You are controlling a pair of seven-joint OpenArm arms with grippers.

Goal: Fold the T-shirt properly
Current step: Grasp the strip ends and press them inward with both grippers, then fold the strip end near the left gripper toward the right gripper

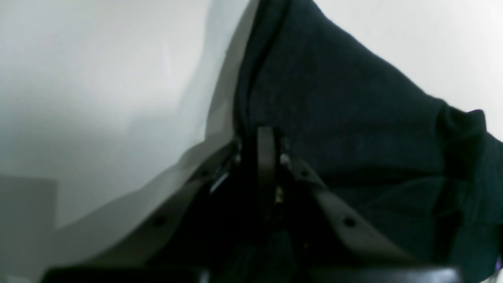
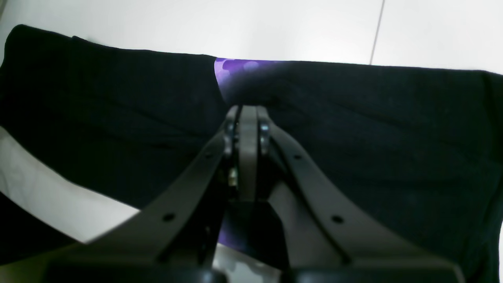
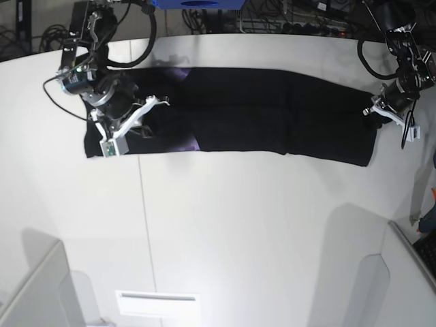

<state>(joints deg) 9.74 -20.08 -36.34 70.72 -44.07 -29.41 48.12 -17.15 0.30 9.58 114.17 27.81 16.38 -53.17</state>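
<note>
The black T-shirt (image 3: pixel 272 116) lies as a long folded band across the far part of the white table (image 3: pixel 238 225). A bit of purple print shows at its left part (image 3: pixel 193 143). My right gripper (image 3: pixel 139 119) is over the band's left end. In the right wrist view it (image 2: pixel 247 114) is shut and empty over the shirt (image 2: pixel 373 129), just below a purple patch (image 2: pixel 232 72). My left gripper (image 3: pixel 373 112) is at the band's right end. In the left wrist view it (image 1: pixel 267 135) is shut on the shirt's edge (image 1: pixel 334 98).
A thin seam (image 3: pixel 144 225) runs down the table. White upright panels stand at the near left (image 3: pixel 37 286) and near right (image 3: pixel 402 272). A white label (image 3: pixel 157 303) sits at the near edge. Cables and gear (image 3: pixel 286 17) lie behind the table.
</note>
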